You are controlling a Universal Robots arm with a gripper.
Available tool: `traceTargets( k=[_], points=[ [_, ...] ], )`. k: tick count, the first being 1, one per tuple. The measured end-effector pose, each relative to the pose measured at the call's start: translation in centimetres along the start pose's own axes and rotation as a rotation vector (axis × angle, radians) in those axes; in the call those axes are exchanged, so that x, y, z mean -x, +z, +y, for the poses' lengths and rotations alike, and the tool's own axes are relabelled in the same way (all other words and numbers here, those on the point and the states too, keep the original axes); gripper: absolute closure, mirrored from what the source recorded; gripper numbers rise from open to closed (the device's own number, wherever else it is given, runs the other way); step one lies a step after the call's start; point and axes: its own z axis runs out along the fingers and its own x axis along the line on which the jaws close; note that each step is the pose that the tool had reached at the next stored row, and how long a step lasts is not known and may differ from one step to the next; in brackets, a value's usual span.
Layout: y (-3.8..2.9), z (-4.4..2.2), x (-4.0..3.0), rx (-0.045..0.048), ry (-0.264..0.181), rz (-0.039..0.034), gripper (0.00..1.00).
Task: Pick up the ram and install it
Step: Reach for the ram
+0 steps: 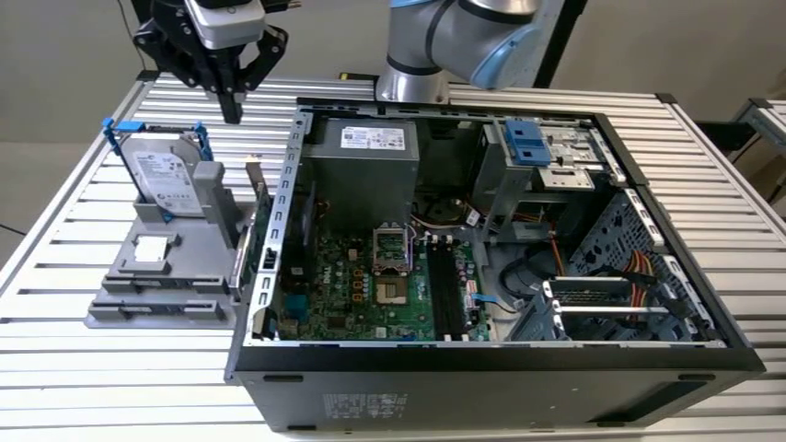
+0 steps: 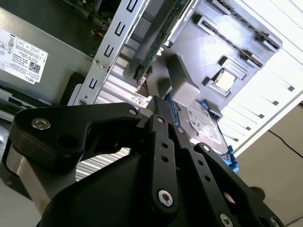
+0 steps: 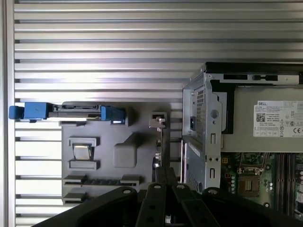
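I am hovering my gripper point(image 1: 231, 109) above the work table with the fingers pressed together and nothing between them; in both wrist views the black tips are meeting on empty air.

Below me and to the exterior view's left, the silver boxy hard drive with blue handles point(image 1: 166, 180) is standing upright in the grey moulded plastic fixture point(image 1: 160, 276).

Toward the front of the exterior view, the ram point(image 1: 257, 181), a thin dark circuit-board stick, is standing on edge in the long slotted holders of that same fixture. In the second wrist view it is lying well beyond my tips, apart from them.

Further to the exterior view's right, the open black computer case point(image 1: 491, 354) is lying on its side, exposing the large green motherboard point(image 1: 356, 285) and its long black memory slots point(image 1: 440, 290).

I am judging the task barely begun: the stick is not yet grasped, and both lifting and seating are outstanding.
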Motion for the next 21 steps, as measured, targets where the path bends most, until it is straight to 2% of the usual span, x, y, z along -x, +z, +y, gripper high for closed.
traceTargets(
  k=[21],
  points=[
    [0.07, 0.15, -1.75, 0.0000, -0.003, 0.0058, 1.00]
  ],
)
